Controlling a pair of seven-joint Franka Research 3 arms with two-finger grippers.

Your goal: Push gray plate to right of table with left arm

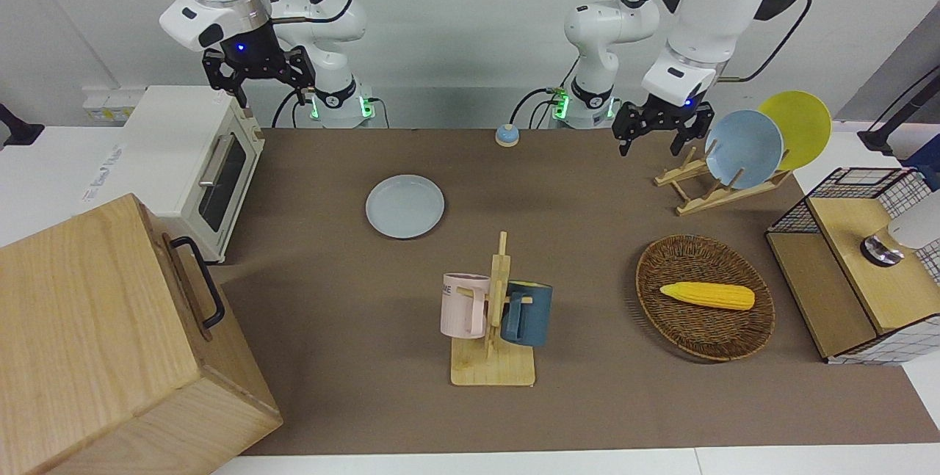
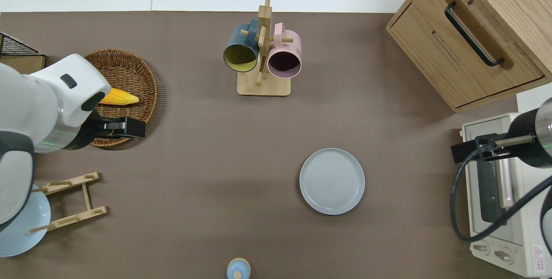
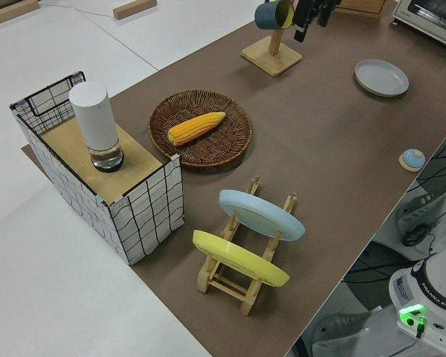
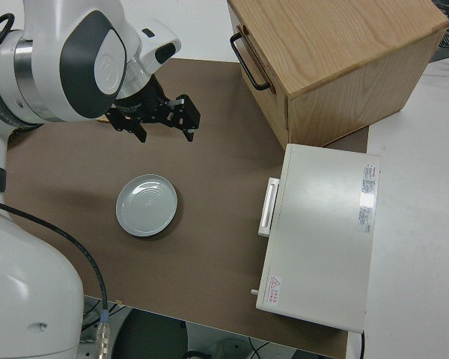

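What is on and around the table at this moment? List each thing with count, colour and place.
gray plate: 1, pale gray, mid-table, toward right arm's end
mug rack: 1, wood, holding pink mug and dark blue mug
basket: 1, brown wicker, holding yellow corn
dish rack: 1, wood, holding blue and yellow plates
toaster oven: 1, white
wooden cabinet: 1
wire crate: 1
left gripper: open
right gripper: open, parked
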